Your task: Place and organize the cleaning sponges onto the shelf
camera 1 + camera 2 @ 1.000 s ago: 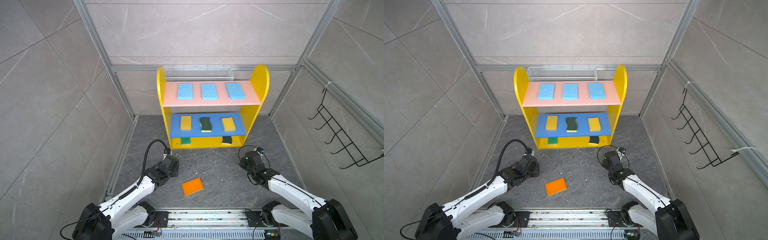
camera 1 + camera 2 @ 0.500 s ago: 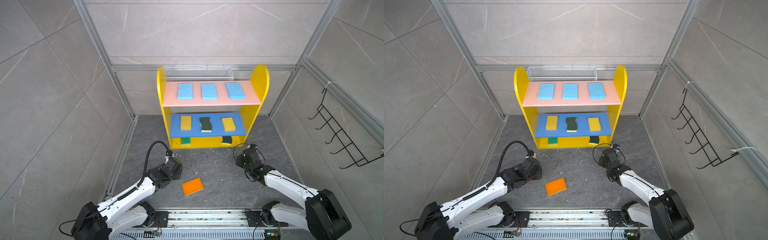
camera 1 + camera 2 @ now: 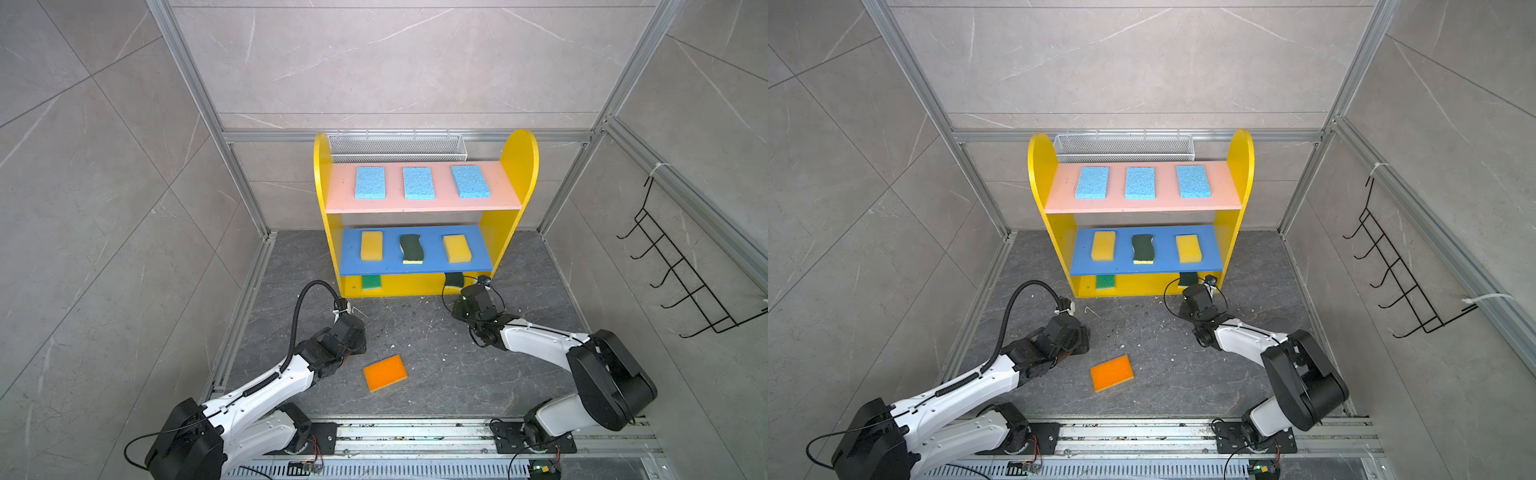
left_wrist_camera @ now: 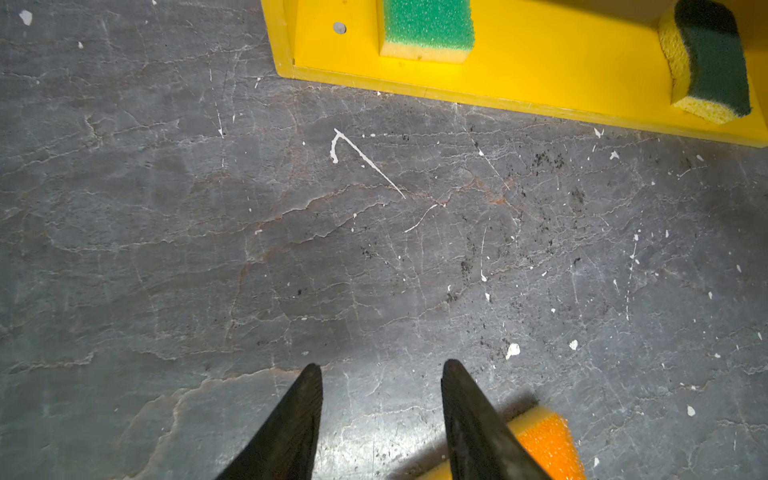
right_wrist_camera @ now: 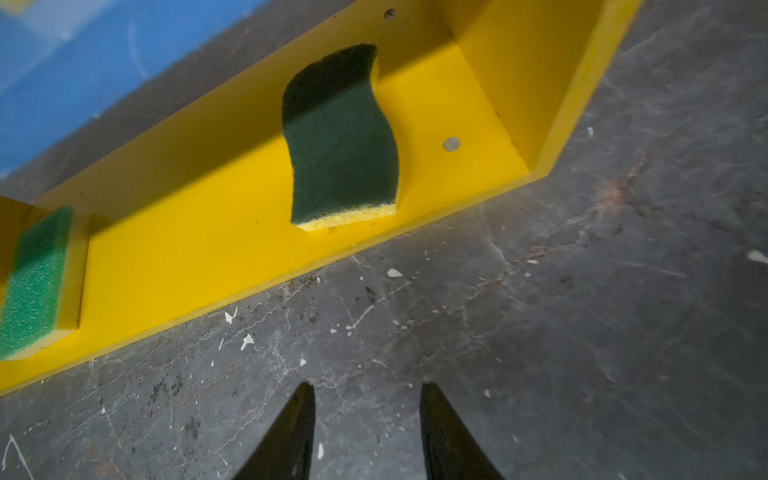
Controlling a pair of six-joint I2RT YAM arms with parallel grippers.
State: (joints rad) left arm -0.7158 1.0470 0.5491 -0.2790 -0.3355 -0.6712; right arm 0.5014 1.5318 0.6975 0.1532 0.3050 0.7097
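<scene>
1. In front of the shelf, we find the orange sponge on the floor.
2. Left gripper, before the shelf: jaws apart, empty.
3. Right gripper, near the shelf: jaws apart, empty.

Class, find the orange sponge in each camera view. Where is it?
Top view: orange sponge lying on the floor.
Top view: sponge, same floor spot.
Left wrist: sponge partly hidden by the left tool.
Right wrist: not in it.
Shared landmark: shelf's yellow base.
</scene>
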